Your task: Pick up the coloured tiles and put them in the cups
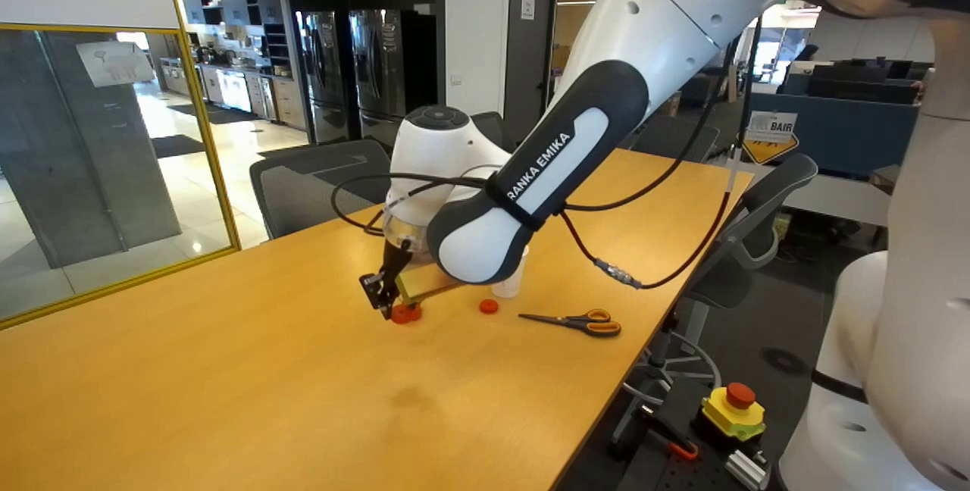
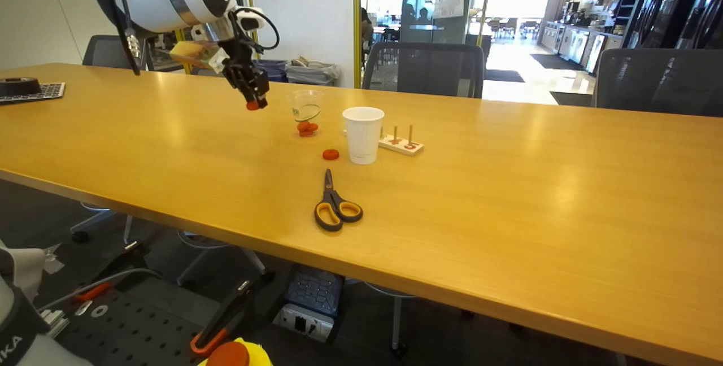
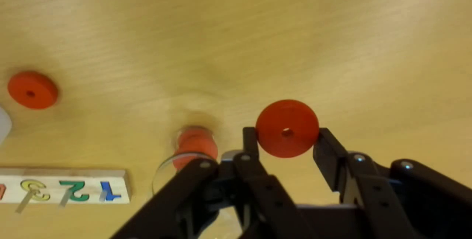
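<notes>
Several red tiles (image 2: pixel 305 128) in clear cup (image 2: pixel 306 108), done; gripper (image 3: pixel 287 135) pinching another tile (image 3: pixel 287 121), aloft, not dropped yet; one loose tile (image 2: pixel 331 154) left near white cup (image 2: pixel 363 135), its bottom hidden from here

1. You have two cups: one clear cup (image 2: pixel 306 107) and, near it, one white cup (image 2: pixel 363 135).
2. You have two red discs (image 3: pixel 287 121) outside the clear cup, one on either side.
3. Inside it you can count at least two more red discs (image 2: pixel 303 127), exact number unclear.
4. Near it you have one wooden board (image 2: pixel 401 144) with at least three pegs (image 2: pixel 410 134).
5. Farther from it, you have one pair of scissors (image 2: pixel 333 197).
</notes>
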`<state>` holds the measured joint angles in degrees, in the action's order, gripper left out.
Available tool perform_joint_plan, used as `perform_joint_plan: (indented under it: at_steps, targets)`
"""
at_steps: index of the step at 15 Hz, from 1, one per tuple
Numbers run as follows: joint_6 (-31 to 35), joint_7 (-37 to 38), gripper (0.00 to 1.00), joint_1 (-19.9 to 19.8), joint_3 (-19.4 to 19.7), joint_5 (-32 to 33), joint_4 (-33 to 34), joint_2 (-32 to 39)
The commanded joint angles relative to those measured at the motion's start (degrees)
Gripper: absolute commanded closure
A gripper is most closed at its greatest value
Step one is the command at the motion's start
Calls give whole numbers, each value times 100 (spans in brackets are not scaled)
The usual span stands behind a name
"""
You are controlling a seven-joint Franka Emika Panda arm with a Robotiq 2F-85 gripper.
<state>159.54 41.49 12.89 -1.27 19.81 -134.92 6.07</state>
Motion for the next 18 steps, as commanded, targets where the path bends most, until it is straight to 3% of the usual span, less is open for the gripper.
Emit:
perform_joint_plan:
  at_steps: [1,7,16,18]
  targets:
    - [-248,98,76,-54,136,144,599,-36]
    - [-268,50,76,-160,417,198,1087,171]
    - [-477,-61,73,-397,497,27,1454,719]
    - [-477,-96,78,-381,518,-7,1474,769]
